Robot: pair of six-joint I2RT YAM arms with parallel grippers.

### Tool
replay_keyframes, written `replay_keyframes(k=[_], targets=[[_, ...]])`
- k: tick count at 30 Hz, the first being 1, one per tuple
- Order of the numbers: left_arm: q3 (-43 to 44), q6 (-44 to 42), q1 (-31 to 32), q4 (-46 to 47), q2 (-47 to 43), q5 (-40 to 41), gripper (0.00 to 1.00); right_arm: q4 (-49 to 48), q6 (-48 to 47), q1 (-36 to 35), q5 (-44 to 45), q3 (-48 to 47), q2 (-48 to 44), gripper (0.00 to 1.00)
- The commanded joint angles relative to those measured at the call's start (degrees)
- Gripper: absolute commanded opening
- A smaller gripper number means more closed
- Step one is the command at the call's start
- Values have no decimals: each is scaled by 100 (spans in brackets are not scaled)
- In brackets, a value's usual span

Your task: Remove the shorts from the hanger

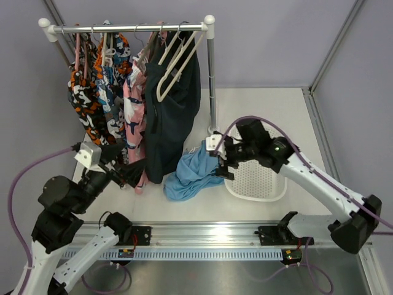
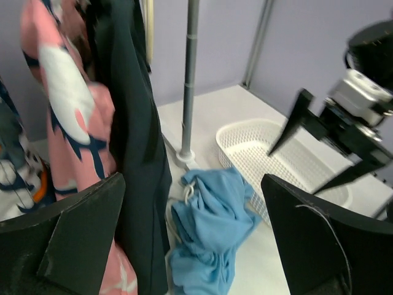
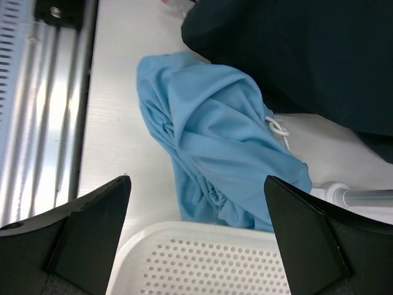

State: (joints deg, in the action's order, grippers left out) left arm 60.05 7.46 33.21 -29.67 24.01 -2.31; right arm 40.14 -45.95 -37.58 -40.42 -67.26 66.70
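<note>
Lt blue shorts (image 1: pixel 191 172): found crumpled on table (image 1: pixel 264 117) near rack (image 1: pixel 135 27) right post, betw. navy shorts (image 1: pixel 172 117) and white basket (image 1: pixel 261 178) at right. Navy shorts: hung from rack rail at right end, flanked at left by pink garment (image 1: pixel 134 104). L gripper (image 1: pixel 126 174): spread wide, nothing held, placed near-left of navy hem; R gripper (image 1: pixel 222 165): spread wide, nothing held, positioned over blue shorts' right edge by basket.
</note>
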Motion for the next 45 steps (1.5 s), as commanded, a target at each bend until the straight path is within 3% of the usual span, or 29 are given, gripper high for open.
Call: replay_keyframes(k=[1, 2, 5, 10, 13, 17, 21, 24, 27, 28, 31, 32, 39, 45], targets=[[-860, 185, -16, 76, -510, -516, 99, -1059, 270, -757, 2492, -24, 562, 100], [-1003, 220, -16, 67, -807, -534, 99, -1296, 297, -916, 3340, 29, 868, 99], [-1434, 238, -16, 102, -1152, -552, 99, -1903, 218, -1251, 3970, 143, 1266, 99], [-1882, 264, -16, 216, -1539, -394, 99, -2107, 175, -1313, 3805, -50, 2101, 100], [-2120, 299, -16, 321, -1575, -411, 99, -1757, -219, -1313, 3229, -94, 2540, 99], [-2120, 238, -16, 339, -1522, -446, 99, -369, -905, -1304, 1999, -401, 3041, 100], [-2147, 238, -16, 339, -1487, -472, 99, 432, -1038, -1313, 1625, -919, 3787, 95], [-2147, 256, -16, 348, -1548, -455, 99, 547, -1065, -1295, 1617, -1104, 4148, 82], [-2164, 264, -16, 366, -1636, -429, 99, 749, -1047, -1304, 1503, -1289, 4360, 57], [-2164, 256, -16, 366, -1654, -429, 99, 793, -1030, -1304, 1459, -1315, 4369, 36], [-2164, 247, -16, 357, -1680, -429, 99, 820, -1021, -1278, 1301, -1281, 4177, 7], [-2164, 247, -8, 357, -1698, -437, 99, 837, -1029, -1226, 1170, -1272, 3924, 1], [-2173, 238, -16, 374, -1768, -429, 99, 1619, -934, -277, -797, -1903, 2306, 0], [-2173, 238, -16, 366, -1759, -411, 99, 1568, -22, 839, -1538, -2642, 1189, 0]])
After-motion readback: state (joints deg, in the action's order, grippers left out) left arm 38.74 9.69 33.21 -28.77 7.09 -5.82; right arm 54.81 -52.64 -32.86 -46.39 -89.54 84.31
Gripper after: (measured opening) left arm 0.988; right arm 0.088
